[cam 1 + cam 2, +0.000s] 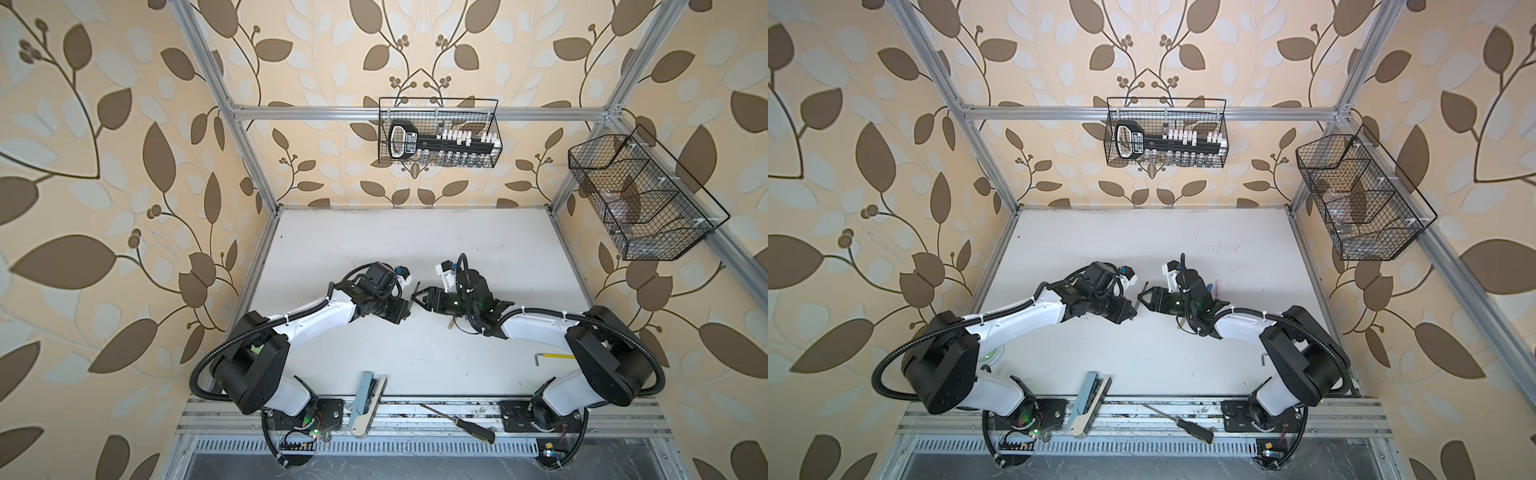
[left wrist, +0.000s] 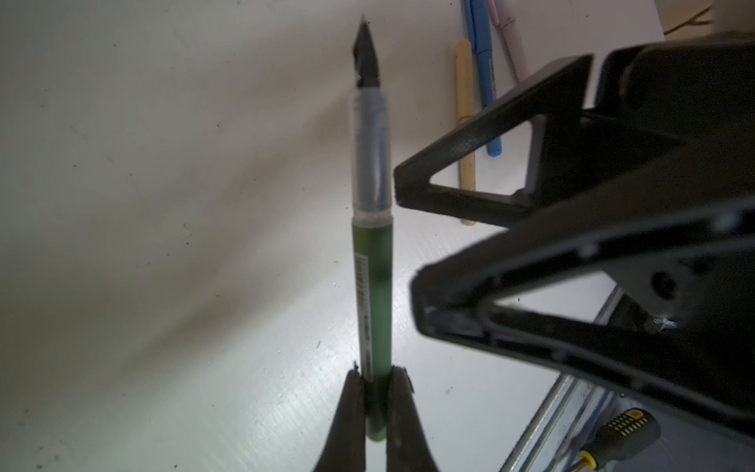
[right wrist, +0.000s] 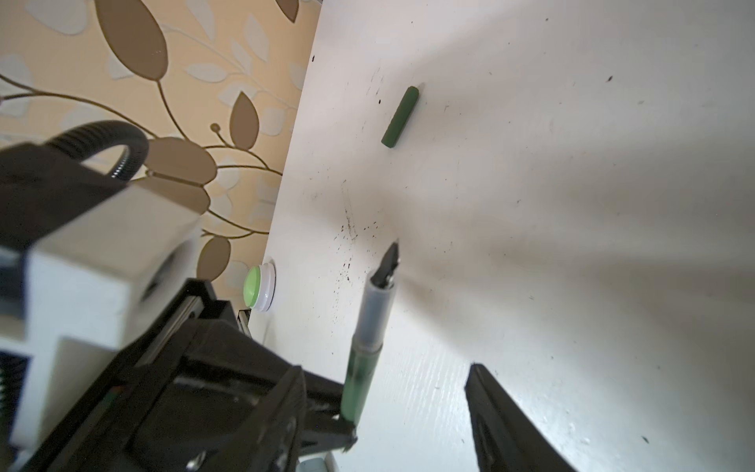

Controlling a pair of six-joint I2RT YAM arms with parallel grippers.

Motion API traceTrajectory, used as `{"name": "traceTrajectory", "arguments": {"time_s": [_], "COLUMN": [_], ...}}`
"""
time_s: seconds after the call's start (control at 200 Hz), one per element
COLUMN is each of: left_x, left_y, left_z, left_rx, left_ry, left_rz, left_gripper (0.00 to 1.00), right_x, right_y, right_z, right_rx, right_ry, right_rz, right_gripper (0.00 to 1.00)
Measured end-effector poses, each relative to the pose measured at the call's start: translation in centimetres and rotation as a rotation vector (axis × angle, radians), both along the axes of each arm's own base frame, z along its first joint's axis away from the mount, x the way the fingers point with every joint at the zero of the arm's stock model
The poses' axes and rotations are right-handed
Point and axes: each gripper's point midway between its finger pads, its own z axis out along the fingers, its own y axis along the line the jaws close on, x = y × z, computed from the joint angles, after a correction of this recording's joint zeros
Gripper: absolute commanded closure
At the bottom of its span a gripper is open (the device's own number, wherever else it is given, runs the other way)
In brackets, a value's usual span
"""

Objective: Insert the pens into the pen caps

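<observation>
Left wrist view tells most of the story here: the left gripper (image 2: pixel 378 380) is clamped tight on the back end of the green pen (image 2: pixel 374 286), and the dark nib points away from the wrist with no cap on it. In the right wrist view the green cap (image 3: pixel 400 116) lies flat on the table (image 3: pixel 572 163), out past the nib and clearly apart from it, with nothing touching it. So that pair isn't done. Off to the side, the tan pen (image 2: pixel 463 81), blue pen (image 2: pixel 484 81) and pink pen (image 2: pixel 508 36) lie close together on the table. I don't see a dark nib on the tan or blue one, so my guess is they're already capped. The pink one is mostly cut off, so can't say. If that's right, it's three down and green to go, and someone needs to go grab that cap. The right gripper (image 2: pixel 408 237) has its jaws spread wide with nothing in them, sitting just beside the pen's clear grip section. In both top views the two arms bend in toward the middle of the table, wrists nearly nose to nose. The pen sticks out toward the back wall and looks lifted off the surface.
</observation>
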Motion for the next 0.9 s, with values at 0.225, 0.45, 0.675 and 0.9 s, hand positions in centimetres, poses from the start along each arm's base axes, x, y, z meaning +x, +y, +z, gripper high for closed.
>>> {"name": "traceTrajectory", "arguments": {"time_s": [0.225,0.45,0.675,0.9], "left_x": [-0.6,-0.9,0.0,0.6], "left_y": [-1.1,-1.4,-0.8,-1.5], "left_z": [0.9,0.9,1.8,4.0], "left_rx": [-0.026,-0.025,-0.132,-0.292], "left_ry": [-0.027,-0.029,-0.034,-0.03], "left_rz": [-0.031,-0.04,0.041,0.042], "left_gripper": [0.9,0.62,0.42,0.43], "right_x": [0.6,0.8,1.0,0.7], "right_y": [0.7,1.1,0.6,0.4], "right_z": [0.8,1.3,2.8,5.9], "right_rx": [0.049,0.083,0.105,0.148], "right_ry": [-0.01,-0.015,-0.041,-0.113], "right_rz": [-0.001,0.007,-0.002,0.004], "right_gripper": [0.58,1.0,1.0,1.0]}}
